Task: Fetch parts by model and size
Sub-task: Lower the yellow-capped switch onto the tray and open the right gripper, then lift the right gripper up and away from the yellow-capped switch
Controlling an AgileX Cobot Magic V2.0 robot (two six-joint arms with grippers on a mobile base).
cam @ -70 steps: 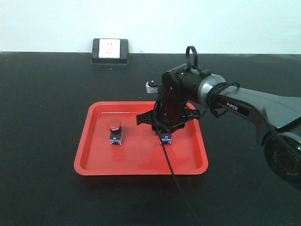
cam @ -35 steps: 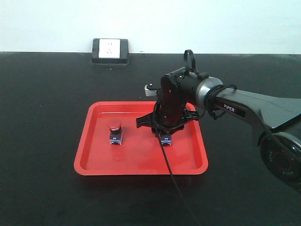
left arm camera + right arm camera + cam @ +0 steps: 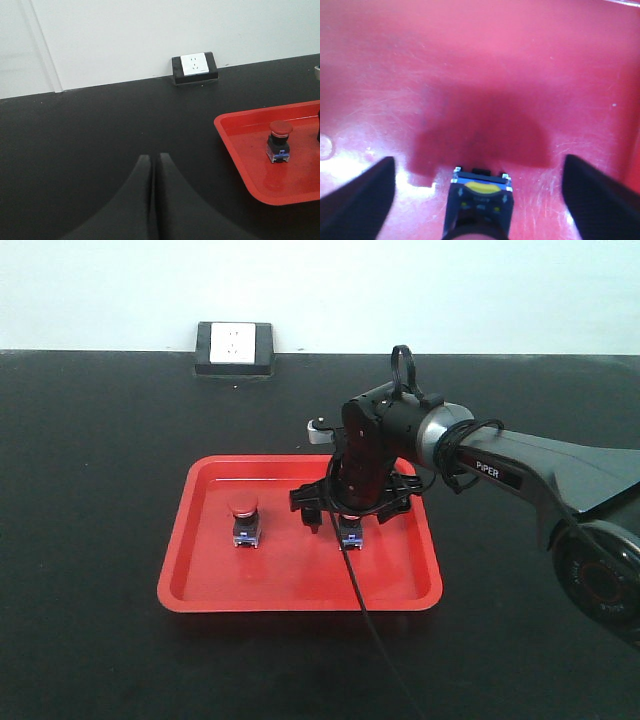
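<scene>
The right pincer (image 3: 346, 518) gapes wide over the yellow-marked switch (image 3: 481, 206) in the red tray (image 3: 300, 590). The red-capped switch (image 3: 243, 519) stands beside. The left pincer (image 3: 152, 165) is pressed closed.

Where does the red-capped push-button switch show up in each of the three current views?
Front view: red-capped push-button switch stands left of centre in the red plastic tray.
Left wrist view: at the right edge, in the tray's left part.
Right wrist view: not in it; only the other switch lies between the open jaws.
Shared landmark: the red tray, seen in all three.
</scene>
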